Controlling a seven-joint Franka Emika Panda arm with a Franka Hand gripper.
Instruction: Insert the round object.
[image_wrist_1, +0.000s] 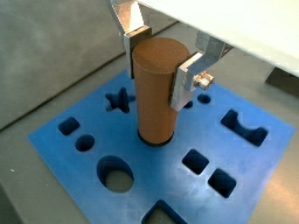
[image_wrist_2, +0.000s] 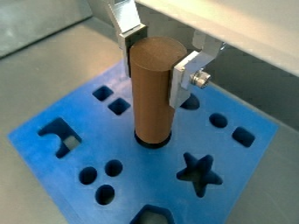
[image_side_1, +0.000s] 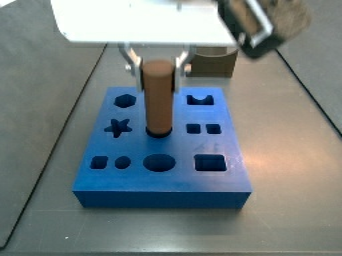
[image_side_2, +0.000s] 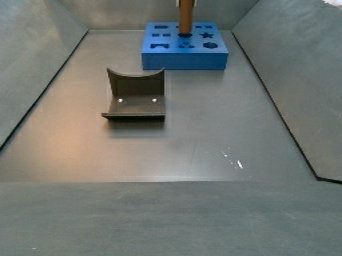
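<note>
**Inspector A:** Position of the round object (image_wrist_1: 156, 87)?

**Inspector B:** Upright over the blue block (image_wrist_1: 82, 162), lower end seated in a round hole near the block's middle. Confirmed in both wrist views; dark ring of the hole visible around the base (image_wrist_2: 152, 140). Depth of seating not determinable. Smooth brown cylinder, tall, no visible tilt.

**Inspector A:** Gripper?

**Inspector B:** Gripper (image_wrist_1: 162, 57) directly above the block, straddling the peg's upper part. Silver finger plates (image_wrist_2: 187, 80) on either side of the top end. Jaws narrowed to about the peg's width; near plate appears flush against the peg's side. True contact on the far side not determinable, so grip or mere closeness left unresolved.

**Inspector A:** Block layout?

**Inspector B:** Star-shaped hole (image_wrist_2: 198, 171), square holes, small round holes, one large open oval hole (image_wrist_1: 115, 173), and a notched cutout at one corner (image_wrist_1: 246, 125). All open except the one occupied by the peg.

**Inspector A:** Side views?

**Inspector B:** Peg (image_side_1: 159, 98) standing in the block (image_side_1: 163, 188), gripper body above it (image_side_1: 158, 62). In a side view from far off, block (image_side_2: 187, 58) at the far end of the floor, peg (image_side_2: 186, 14) rising from it. Fixture (image_side_2: 135, 95) near mid-floor, well apart from the block.
</note>
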